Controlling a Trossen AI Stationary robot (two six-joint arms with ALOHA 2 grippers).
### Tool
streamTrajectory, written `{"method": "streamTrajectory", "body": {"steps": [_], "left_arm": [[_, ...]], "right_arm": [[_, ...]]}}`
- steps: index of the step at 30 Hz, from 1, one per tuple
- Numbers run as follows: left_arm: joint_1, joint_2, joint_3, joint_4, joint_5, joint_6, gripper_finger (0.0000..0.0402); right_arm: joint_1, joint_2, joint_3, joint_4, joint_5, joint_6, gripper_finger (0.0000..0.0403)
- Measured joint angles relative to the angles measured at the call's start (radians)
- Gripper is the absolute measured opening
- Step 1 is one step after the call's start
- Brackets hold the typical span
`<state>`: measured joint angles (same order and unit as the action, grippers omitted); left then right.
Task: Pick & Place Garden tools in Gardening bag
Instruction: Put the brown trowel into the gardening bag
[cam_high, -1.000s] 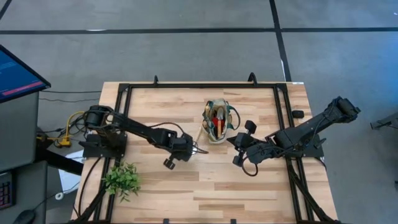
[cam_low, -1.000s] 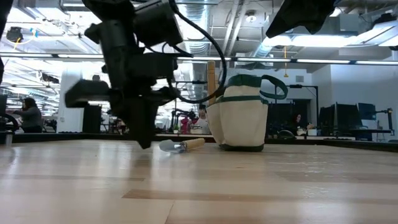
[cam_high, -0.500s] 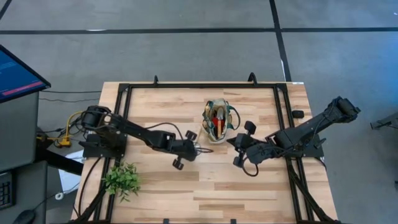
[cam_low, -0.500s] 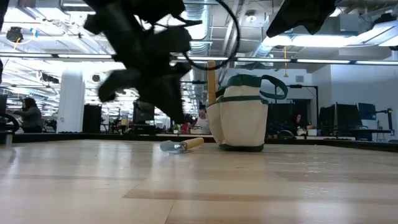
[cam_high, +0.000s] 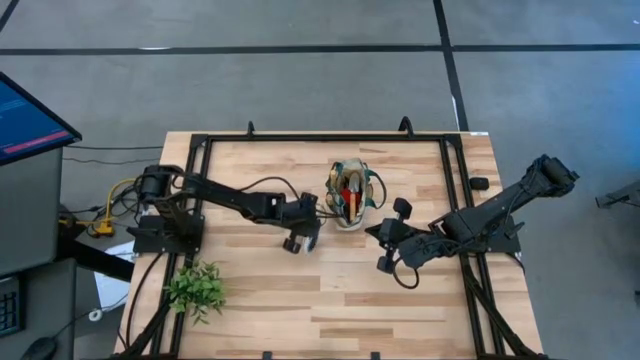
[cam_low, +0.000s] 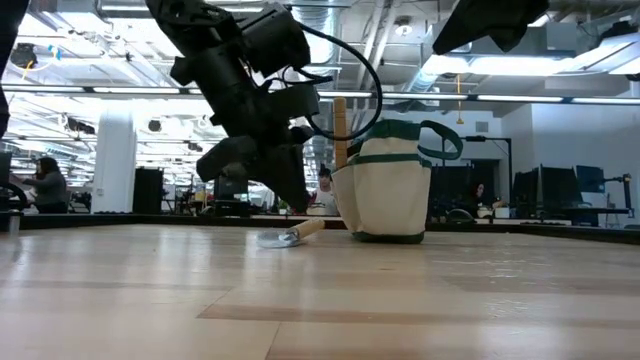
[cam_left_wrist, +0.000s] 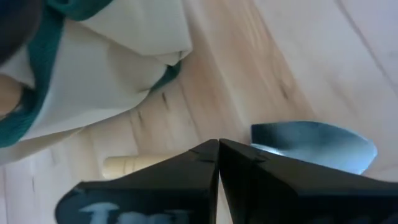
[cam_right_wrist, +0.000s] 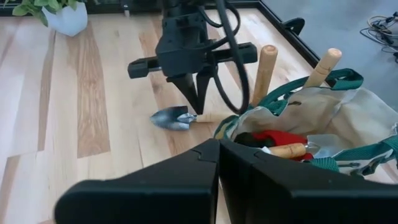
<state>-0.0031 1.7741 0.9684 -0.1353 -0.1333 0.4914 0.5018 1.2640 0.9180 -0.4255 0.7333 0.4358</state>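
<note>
Silver trowel (cam_right_wrist: 176, 117) beside bag (cam_right_wrist: 323, 118); left gripper (cam_right_wrist: 192, 99) over it.

Round beige fabric bag (cam_right_wrist: 323, 118) with dark green trim; red-and-black tool (cam_right_wrist: 273, 138) inside; silver-bladed trowel (cam_right_wrist: 177, 117) with pale wooden handle; light striped wood bench (cam_high: 400, 300); black pincers; leafy green plant (cam_high: 197, 288).

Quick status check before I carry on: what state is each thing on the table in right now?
Left gripper: shut, tips down over the trowel, holding nothing.
Right gripper: shut, empty, beside the bag.
Trowel: lying flat on the table next to the bag, not yet packed.
Gardening bag: upright, open, tools already inside.
Plant: upright near the table's front-left corner.
</note>
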Motion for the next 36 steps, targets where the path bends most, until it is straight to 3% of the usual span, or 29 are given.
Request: {"method": "streamTrajectory", "body": {"steps": [4, 8, 13, 20, 26, 32, 34, 36], "left_arm": [[0.023, 0.000, 0.000, 0.007, 0.021, 0.001, 0.0002], [0.036, 0.048, 0.002, 0.010, 0.111, -0.004, 0.0002], [0.018, 0.118, 0.005, 0.027, 0.090, -0.020, 0.0002], [-0.031, 0.108, 0.005, -0.010, 0.073, -0.087, 0.0002], [-0.051, 0.015, -0.005, -0.122, 0.018, -0.170, 0.0002], [0.002, -0.114, -0.002, -0.131, -0.033, -0.310, 0.0002], [0.012, -0.164, -0.003, -0.168, -0.033, -0.249, 0.0002], [0.015, -0.206, -0.002, -0.202, -0.035, -0.090, 0.0002]], "right_arm": [[0.000, 0.000, 0.000, 0.000, 0.005, 0.000, 0.0000], [0.000, 0.000, 0.000, 0.004, 0.005, 0.000, 0.0000], [0.000, 0.000, 0.000, 0.016, 0.007, 0.000, 0.0000], [0.000, 0.000, 0.000, 0.015, 0.008, 0.000, 0.0000], [0.000, 0.000, 0.000, 0.014, 0.003, -0.017, 0.0000], [0.000, 0.000, 0.000, 0.014, 0.000, -0.019, 0.0000], [0.003, 0.000, 0.000, 0.012, -0.001, -0.020, 0.0000], [0.011, 0.000, 0.000, 0.003, -0.002, -0.020, 0.0000]]}}
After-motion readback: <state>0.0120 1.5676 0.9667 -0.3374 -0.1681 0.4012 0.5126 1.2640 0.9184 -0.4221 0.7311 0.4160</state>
